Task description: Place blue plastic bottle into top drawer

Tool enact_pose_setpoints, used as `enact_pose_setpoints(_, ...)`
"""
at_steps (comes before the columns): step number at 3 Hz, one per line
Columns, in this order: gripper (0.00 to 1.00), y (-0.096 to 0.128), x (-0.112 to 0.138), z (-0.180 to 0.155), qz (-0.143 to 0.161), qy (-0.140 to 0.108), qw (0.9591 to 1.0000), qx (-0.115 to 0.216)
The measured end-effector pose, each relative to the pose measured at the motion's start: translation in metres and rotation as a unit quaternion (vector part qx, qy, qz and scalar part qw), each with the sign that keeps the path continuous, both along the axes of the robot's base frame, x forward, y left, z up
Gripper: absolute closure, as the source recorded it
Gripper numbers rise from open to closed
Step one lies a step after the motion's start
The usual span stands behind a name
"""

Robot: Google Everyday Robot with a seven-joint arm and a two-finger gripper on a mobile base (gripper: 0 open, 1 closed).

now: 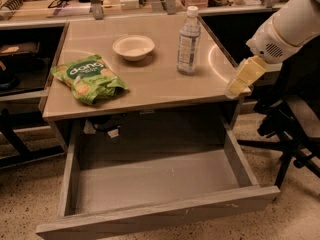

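The blue plastic bottle, clear with a white cap and a pale label, stands upright on the tabletop at the back right. The top drawer is pulled out wide under the table, and its grey inside holds nothing. My gripper, yellowish, hangs from the white arm at the table's right front edge. It is to the right of the bottle, nearer the front, and not touching it.
A white bowl sits at the back middle of the table. A green chip bag lies at the front left. A black chair base stands on the floor to the right. Cluttered shelves run behind.
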State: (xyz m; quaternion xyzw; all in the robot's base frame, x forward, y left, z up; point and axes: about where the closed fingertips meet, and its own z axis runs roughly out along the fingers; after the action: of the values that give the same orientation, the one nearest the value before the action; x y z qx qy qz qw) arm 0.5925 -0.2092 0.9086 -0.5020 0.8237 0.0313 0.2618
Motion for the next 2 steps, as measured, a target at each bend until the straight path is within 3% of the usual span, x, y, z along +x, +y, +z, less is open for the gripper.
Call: enact_pose_setpoints(2, 0.0, 0.014, 0.089, -0.005, -0.022, -0.045, 0.9963, 0.07)
